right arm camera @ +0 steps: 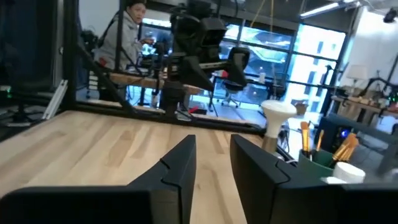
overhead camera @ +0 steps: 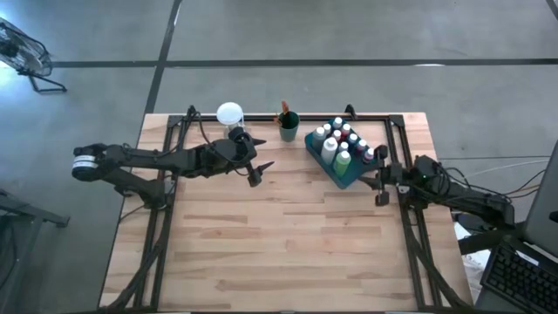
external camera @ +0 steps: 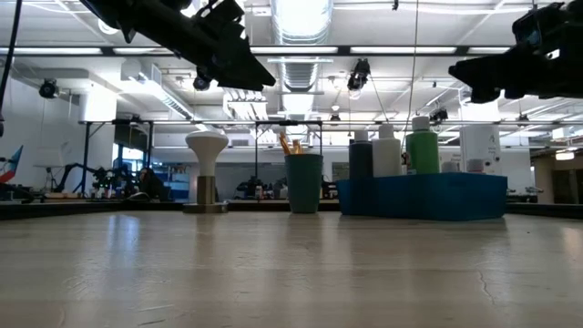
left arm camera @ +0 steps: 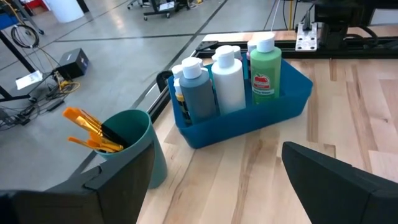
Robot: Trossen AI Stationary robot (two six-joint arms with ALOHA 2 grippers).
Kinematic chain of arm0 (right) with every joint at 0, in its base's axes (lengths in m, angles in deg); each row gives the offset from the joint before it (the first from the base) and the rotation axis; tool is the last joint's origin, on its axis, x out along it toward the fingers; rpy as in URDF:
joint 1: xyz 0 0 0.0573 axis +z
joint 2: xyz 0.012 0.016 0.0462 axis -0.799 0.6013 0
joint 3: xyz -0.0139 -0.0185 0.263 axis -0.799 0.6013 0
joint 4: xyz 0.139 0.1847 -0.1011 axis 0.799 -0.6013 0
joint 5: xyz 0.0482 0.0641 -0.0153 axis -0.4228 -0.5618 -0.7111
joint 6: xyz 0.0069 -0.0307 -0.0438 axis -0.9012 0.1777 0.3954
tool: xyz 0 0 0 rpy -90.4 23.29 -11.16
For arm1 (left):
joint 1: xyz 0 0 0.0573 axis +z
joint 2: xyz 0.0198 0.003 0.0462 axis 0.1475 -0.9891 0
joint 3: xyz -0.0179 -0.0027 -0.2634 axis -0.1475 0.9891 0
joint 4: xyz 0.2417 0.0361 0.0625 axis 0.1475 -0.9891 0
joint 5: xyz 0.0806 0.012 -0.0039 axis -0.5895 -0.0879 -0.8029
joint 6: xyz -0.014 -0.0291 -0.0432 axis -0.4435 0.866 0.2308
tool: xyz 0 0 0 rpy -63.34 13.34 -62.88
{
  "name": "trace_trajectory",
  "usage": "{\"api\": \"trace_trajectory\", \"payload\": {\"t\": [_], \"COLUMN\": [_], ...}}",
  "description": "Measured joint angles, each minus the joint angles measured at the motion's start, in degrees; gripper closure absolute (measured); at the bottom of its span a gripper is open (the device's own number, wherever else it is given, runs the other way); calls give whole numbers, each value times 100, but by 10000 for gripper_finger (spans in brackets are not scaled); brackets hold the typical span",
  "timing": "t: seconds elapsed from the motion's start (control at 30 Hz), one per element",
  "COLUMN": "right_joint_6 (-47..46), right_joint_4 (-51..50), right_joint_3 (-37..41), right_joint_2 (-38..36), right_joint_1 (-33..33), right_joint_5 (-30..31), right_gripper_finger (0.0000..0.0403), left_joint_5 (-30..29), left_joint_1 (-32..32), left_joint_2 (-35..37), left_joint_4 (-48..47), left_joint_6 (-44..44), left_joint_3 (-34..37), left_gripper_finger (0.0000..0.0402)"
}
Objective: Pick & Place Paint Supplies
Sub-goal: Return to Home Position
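The paint bottles (overhead camera: 338, 144) stand upright in the blue bin (overhead camera: 349, 180). It sits just beside the right gripper (overhead camera: 380, 185), whose fingers are narrowly apart. The left gripper (overhead camera: 259, 172), fingers spread wide, hovers well away; both hold nothing.

Ceiling strip lights (external camera: 301, 18) burn bright overhead and lay a pale sheen on my desk (external camera: 273, 264). Against them my left gripper (external camera: 246, 71) and right gripper (external camera: 469, 77) show as black silhouettes. From above, shadows fall soft and faint.
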Motion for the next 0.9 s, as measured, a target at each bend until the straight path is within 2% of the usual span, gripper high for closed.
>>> {"api": "trace_trajectory", "payload": {"t": [0.17,0.67,0.9], "right_joint_6": [-282,-212,-282], "right_joint_4": [-57,-57,-51], "right_joint_3": [0,0,0], "right_joint_2": [207,485,482], "right_joint_1": [4,4,4], "right_joint_5": [-2,-10,-14], "right_gripper_finger": [295,261,248], "left_joint_5": [0,0,0], "left_joint_1": [-1,-1,-4], "left_joint_2": [-2,-1,7], "left_joint_4": [-2,-12,-167], "left_joint_6": [1,5,570], "left_joint_3": [0,0,0], "left_gripper_finger": [46,46,46]}}
